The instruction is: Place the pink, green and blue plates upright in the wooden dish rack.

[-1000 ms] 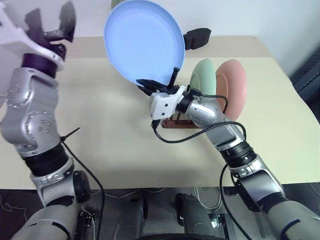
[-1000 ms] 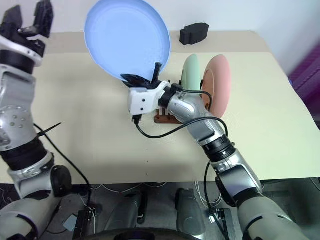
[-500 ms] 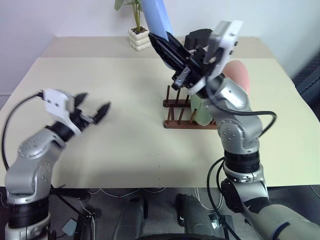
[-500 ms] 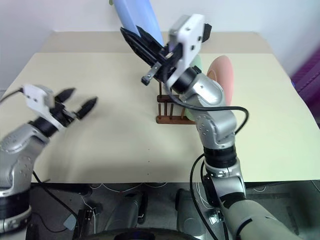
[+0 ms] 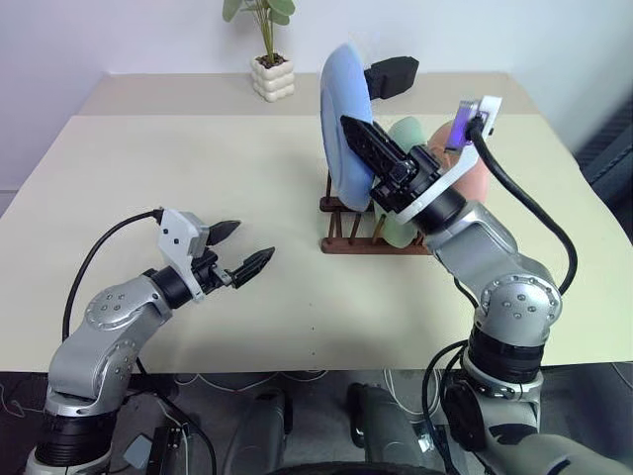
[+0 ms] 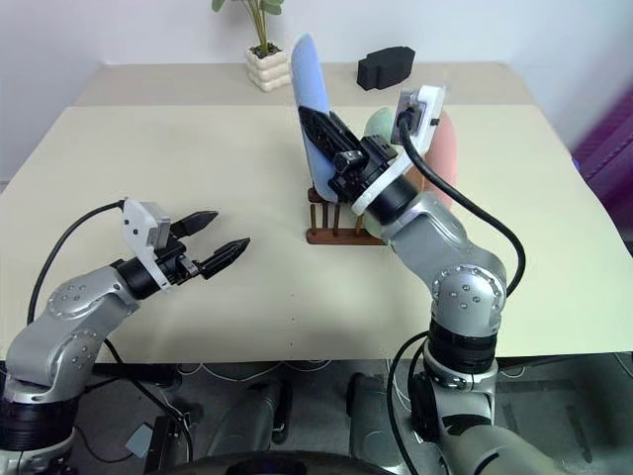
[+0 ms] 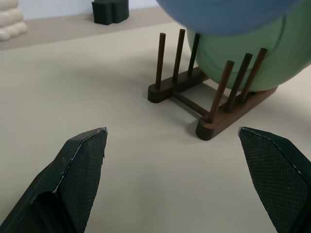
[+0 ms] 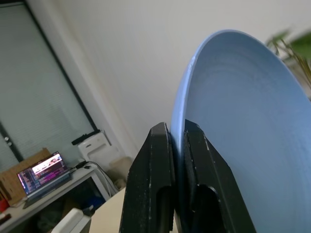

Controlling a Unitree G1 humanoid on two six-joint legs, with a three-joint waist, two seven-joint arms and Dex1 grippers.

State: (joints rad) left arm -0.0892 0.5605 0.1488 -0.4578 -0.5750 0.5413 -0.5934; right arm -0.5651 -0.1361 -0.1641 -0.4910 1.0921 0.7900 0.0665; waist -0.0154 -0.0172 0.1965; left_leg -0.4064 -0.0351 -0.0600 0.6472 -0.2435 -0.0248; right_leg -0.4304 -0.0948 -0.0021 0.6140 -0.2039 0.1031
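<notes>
The blue plate (image 5: 343,124), a second ago held face-on and high above the table (image 5: 198,168), now stands on edge over the near end of the wooden rack (image 5: 346,233), not yet seated between its pegs. The right gripper (image 5: 368,148) remains clenched on its rim. The green plate (image 5: 404,178) and pink plate (image 5: 465,163) already stand in the rack. The left gripper (image 5: 245,259) has dropped low over the table, released and empty. Only the lowering and release appear outstanding.
</notes>
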